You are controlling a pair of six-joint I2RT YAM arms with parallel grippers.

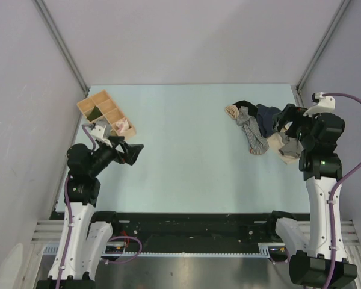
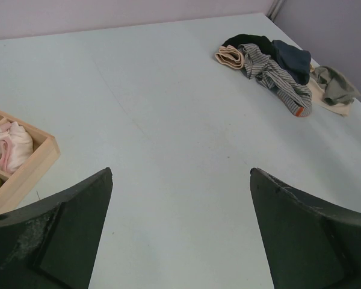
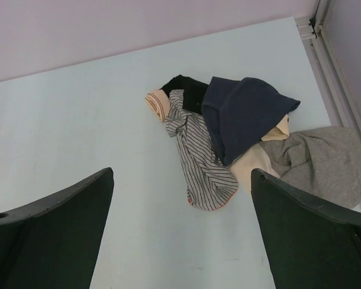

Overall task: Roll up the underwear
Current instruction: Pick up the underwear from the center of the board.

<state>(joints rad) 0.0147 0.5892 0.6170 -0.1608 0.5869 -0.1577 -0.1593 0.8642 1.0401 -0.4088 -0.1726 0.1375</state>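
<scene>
The underwear [image 1: 253,133] is a crumpled grey striped piece with an orange hem, lying at the front left of a pile of garments at the table's far right. It also shows in the left wrist view [image 2: 278,78] and the right wrist view [image 3: 200,162]. My right gripper [image 1: 284,127] hovers over the right side of that pile. It stands open [image 3: 182,171] with only bare table between the fingers, and the underwear lies just beyond them. My left gripper [image 1: 135,151] is far away on the left, open [image 2: 180,171] and holding nothing.
Around the underwear lie a navy garment [image 3: 243,114], a grey garment [image 3: 322,162], a black one [image 3: 183,87] and a peach roll [image 3: 157,102]. A wooden divided tray [image 1: 87,103] holding a pink cloth [image 2: 9,147] stands at the far left. Frame posts rise at the back corners.
</scene>
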